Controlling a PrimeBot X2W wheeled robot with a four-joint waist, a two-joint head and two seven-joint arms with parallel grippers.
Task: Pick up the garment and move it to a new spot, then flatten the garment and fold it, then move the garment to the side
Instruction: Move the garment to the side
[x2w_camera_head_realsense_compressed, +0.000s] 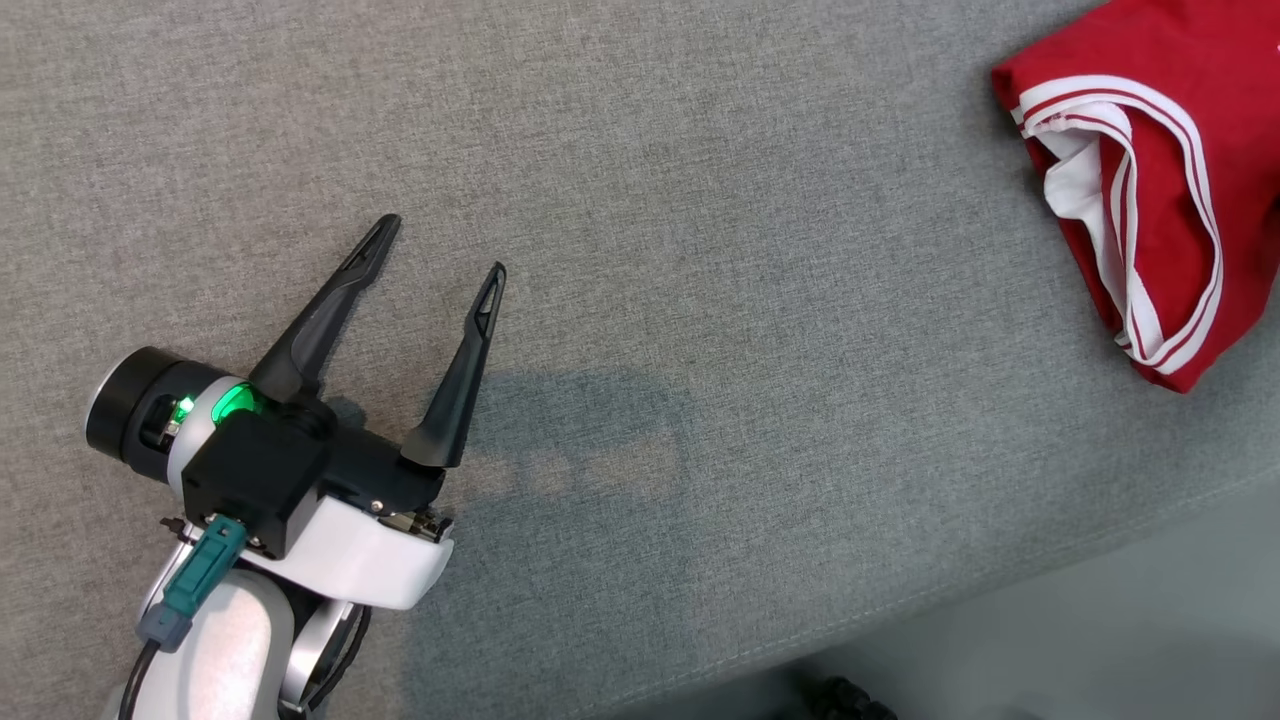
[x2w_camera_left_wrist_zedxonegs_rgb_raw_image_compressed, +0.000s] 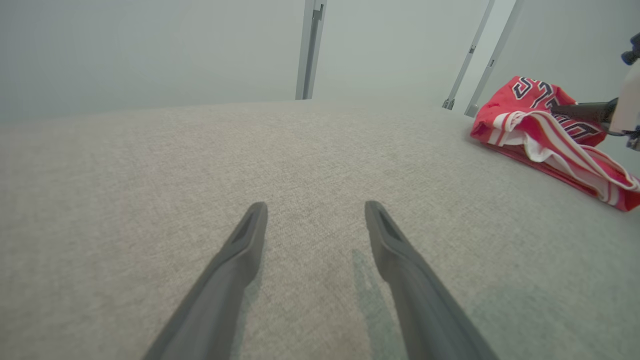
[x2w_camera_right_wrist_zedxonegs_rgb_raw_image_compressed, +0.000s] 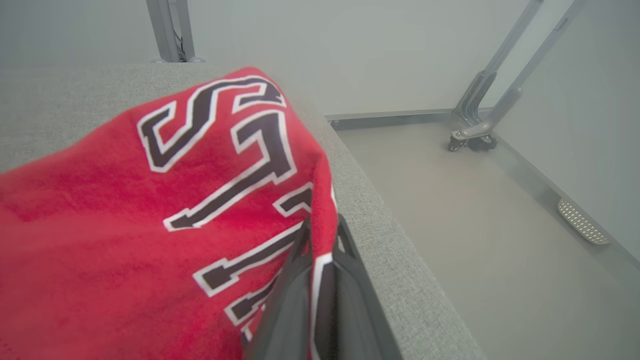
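Grey fabric surface (x2w_camera_head_realsense_compressed: 700, 200), pale walls (x2w_camera_left_wrist_zedxonegs_rgb_raw_image_compressed: 150, 50) — left gripper (x2w_camera_head_realsense_compressed: 443, 246) spread, right gripper (x2w_camera_right_wrist_zedxonegs_rgb_raw_image_compressed: 322, 227) pinching red garment (x2w_camera_head_realsense_compressed: 1100, 40)

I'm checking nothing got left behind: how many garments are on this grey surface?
1. The red garment lies near the grey surface's right edge, its fabric pinched in the right gripper. The open left gripper is well apart from it. Others could lie outside the frames.

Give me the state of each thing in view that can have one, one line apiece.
left tool: open, empty, over the bare grey surface.
right tool: shut on a fold of the garment.
garment: loosely folded in layers, resting near the grey surface's right edge, pinched by the right tool.
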